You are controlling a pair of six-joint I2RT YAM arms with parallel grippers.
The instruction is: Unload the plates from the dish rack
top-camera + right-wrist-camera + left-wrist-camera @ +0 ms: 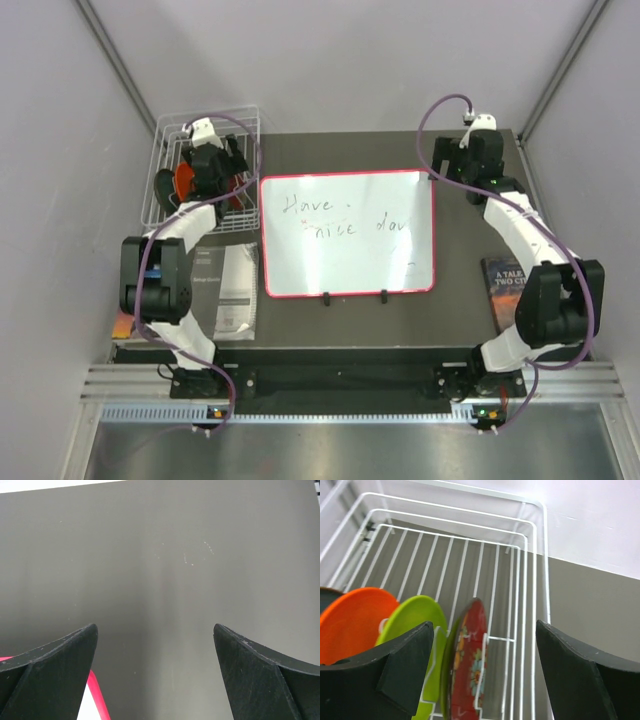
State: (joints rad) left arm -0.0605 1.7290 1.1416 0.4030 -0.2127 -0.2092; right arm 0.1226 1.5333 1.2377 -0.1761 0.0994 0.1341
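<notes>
Plates (184, 181) stand on edge between the prongs of the white wire rack (165, 135). The rack sits at the far left corner of the dark grey surface (340, 150), its right side just beside the whiteboard (345, 235).

In the left wrist view the red plate (467, 665), with pale flower markings, is nearest the rack's right wall. The green plate (422, 622) comes next, then the orange plate (352, 622). A dark sliver of a fourth plate (326, 596) shows at the left border.

The left tool (484, 630) hangs over the rack with its fingers spread wide. The red plate's rim lies between them and, as far as shows, touches neither. The right tool (155, 630) is likewise spread and grips nothing, over the far right part of the surface. The whiteboard's red frame shows beside its left finger.

Pale walls close the surface in on the left, right and far sides, and the left wall is near the rack. A booklet (235, 290) lies by the left arm's elbow, and a book (502, 285) lies at the right edge. A strip of dark surface runs between the whiteboard's far edge and the far wall.
</notes>
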